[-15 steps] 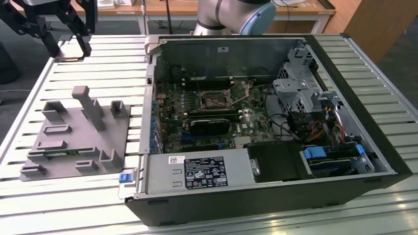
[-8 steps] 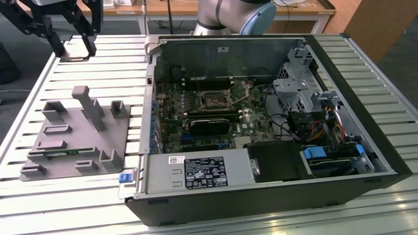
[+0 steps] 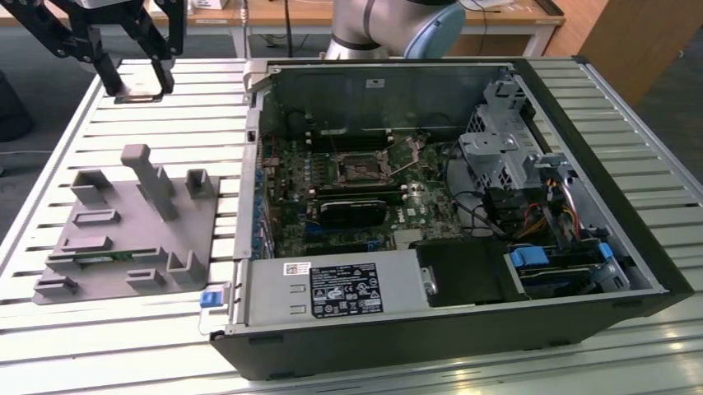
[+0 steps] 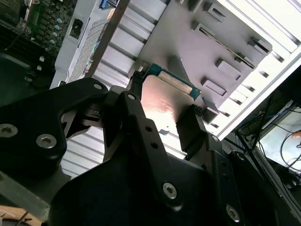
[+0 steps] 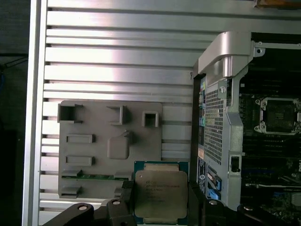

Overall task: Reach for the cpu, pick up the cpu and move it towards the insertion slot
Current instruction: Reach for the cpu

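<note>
Slatted metal tabletop (image 3: 132, 346) carries an opened computer case (image 3: 615, 164) and, beside the case on the exterior view's left, a grey holder tray (image 3: 121, 239). Above the table, just past the tray's far end, hangs the gripper (image 3: 138, 86); its black fingers (image 5: 123, 207) pinch the cpu (image 5: 161, 195) by two opposite edges, silvery top showing in both wrist views. Well apart from it, inside the case, the insertion slot (image 3: 360, 168) sits on the green board, its shiny frame around a dark centre.
</note>
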Controlling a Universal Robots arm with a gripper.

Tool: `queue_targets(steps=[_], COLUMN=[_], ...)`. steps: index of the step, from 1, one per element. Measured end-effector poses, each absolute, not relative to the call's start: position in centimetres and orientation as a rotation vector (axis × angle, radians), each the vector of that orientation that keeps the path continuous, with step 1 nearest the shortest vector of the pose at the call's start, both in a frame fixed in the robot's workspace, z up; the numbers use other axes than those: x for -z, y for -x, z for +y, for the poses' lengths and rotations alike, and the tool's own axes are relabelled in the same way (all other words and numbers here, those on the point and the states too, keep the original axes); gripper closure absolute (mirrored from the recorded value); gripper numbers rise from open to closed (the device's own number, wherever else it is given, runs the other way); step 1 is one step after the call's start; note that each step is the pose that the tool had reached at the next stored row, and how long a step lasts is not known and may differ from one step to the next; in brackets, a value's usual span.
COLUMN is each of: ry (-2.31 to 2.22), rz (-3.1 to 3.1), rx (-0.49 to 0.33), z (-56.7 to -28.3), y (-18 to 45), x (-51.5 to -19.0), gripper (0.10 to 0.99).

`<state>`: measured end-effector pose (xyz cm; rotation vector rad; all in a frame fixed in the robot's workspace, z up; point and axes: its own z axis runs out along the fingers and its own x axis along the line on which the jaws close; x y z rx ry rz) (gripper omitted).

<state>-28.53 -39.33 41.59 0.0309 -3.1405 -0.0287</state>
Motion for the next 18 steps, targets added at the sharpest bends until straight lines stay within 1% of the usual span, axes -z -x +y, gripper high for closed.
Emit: queue_targets(steps=[18], ry=[-0.031], rz=[-3.140], rx=[0.029], z=[-39.2], y=[26.6], x=[-41.6], gripper=[0.545])
